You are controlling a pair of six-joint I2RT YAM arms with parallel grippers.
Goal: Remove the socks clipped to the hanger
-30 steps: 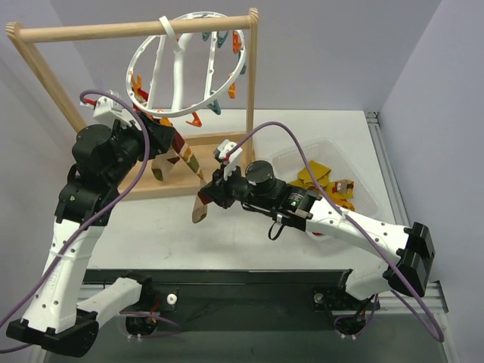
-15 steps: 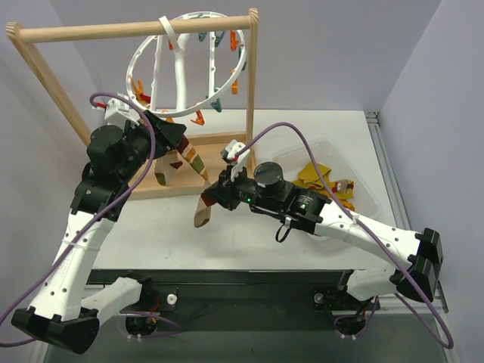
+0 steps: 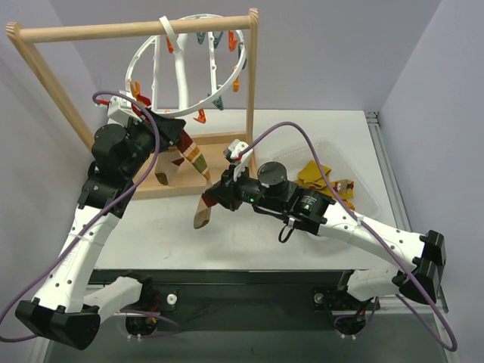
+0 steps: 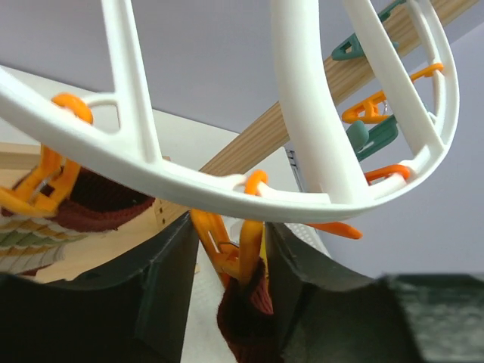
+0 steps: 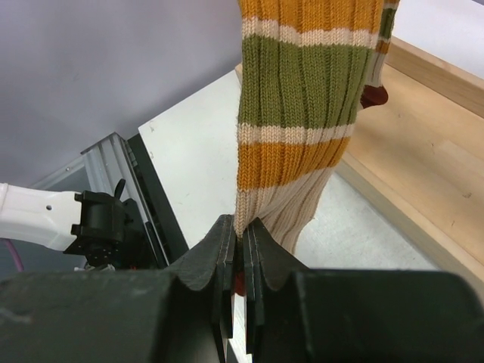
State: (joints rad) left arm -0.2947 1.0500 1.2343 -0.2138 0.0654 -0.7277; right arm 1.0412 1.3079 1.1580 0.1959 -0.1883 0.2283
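The white ring hanger [image 3: 189, 72] hangs from the wooden rack, with orange and teal clips round its rim. My left gripper [image 3: 179, 134] is under the ring. In the left wrist view its fingers [image 4: 170, 272] press on both sides of an orange clip [image 4: 240, 246] that still holds a dark red sock cuff [image 4: 246, 321]. A striped sock [image 3: 198, 162] in orange, green and cream hangs down from there. My right gripper [image 3: 209, 198] is shut on that sock's cream middle. Another sock [image 3: 162, 168] hangs beside it.
The wooden rack [image 3: 136, 30] has a top bar, side posts and a flat base board [image 5: 431, 113] on the table. A clear basket [image 3: 364, 198] at the right holds several yellow and patterned socks [image 3: 316, 175]. A second clipped sock [image 4: 91, 215] shows at the left.
My left arm has moved in toward the ring's lower rim, onto the orange clip. My right arm has shifted slightly to the right, still holding the striped sock.
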